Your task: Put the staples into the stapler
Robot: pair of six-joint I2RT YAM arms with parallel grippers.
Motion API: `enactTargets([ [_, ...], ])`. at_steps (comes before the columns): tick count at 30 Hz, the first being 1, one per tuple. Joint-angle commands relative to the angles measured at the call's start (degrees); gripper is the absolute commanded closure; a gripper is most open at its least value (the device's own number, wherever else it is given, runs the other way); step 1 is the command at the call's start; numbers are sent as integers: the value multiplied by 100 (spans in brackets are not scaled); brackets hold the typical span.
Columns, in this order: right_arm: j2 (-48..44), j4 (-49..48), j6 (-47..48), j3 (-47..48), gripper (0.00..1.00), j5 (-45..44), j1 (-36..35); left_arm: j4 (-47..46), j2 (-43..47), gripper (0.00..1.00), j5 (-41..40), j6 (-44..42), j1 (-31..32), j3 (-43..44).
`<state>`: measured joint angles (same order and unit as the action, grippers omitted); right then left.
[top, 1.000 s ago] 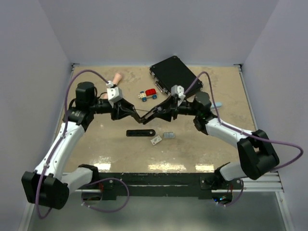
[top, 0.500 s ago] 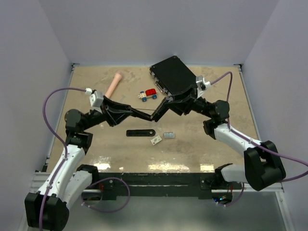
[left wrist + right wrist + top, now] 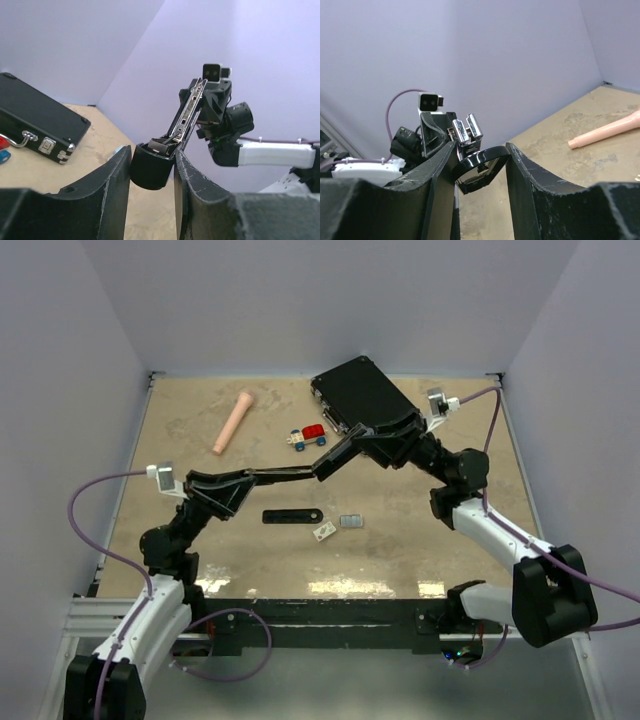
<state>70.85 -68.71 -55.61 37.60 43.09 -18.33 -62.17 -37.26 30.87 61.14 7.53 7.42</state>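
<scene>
The stapler (image 3: 290, 473) hangs in the air over the middle of the table, stretched open between both arms. My left gripper (image 3: 246, 480) is shut on its rounded black rear end (image 3: 150, 170), and the metal channel (image 3: 189, 114) runs up and away from the jaws. My right gripper (image 3: 359, 434) is shut on the glossy black end (image 3: 481, 169), with the chrome rails (image 3: 468, 129) just above it. The staples (image 3: 350, 522), a small grey strip, lie on the table below, beside a tiny white box (image 3: 323, 532).
A flat black bar (image 3: 292, 516) lies left of the white box. A black case (image 3: 362, 398) sits at the back, a red and white toy car (image 3: 310, 437) in front of it, and a pink cylinder (image 3: 232, 420) at the back left.
Both arms have drawn back while keeping their hold. The left wrist swung down to the left, the right wrist back to the right. The stapler went from a V shape to nearly straight.
</scene>
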Motion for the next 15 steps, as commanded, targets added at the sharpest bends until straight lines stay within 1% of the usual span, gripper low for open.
enactTargets([
  [1,-309,-4212,77,282,100,-732,154,-322,43,100,-1409,749,-68,-118],
  [2,-317,-4195,103,300,100,-793,163,-322,69,100,-1443,793,-15,-135],
  [3,-309,-4151,156,344,100,-820,163,-365,87,98,-1487,829,98,-170],
  [4,-309,-4133,182,361,100,-837,163,-366,96,88,-1575,872,134,-240],
  [6,-300,-4089,226,458,100,-899,154,-314,174,78,-1611,917,205,-355],
  [7,-291,-4063,235,484,100,-934,154,-278,236,67,-1611,917,222,-381],
  [9,-265,-3993,270,590,100,-943,154,-182,297,55,-1558,908,231,-452],
  [10,-265,-3975,279,625,100,-952,154,-155,385,45,-1514,899,223,-487],
  [12,-273,-3844,332,765,100,-908,154,-85,464,37,-1479,882,231,-583],
  [13,-291,-3765,376,809,100,-899,163,-58,534,31,-1427,856,223,-601],
  [15,-291,-3597,437,950,100,-759,163,-15,579,29,-1321,785,223,-645],
])
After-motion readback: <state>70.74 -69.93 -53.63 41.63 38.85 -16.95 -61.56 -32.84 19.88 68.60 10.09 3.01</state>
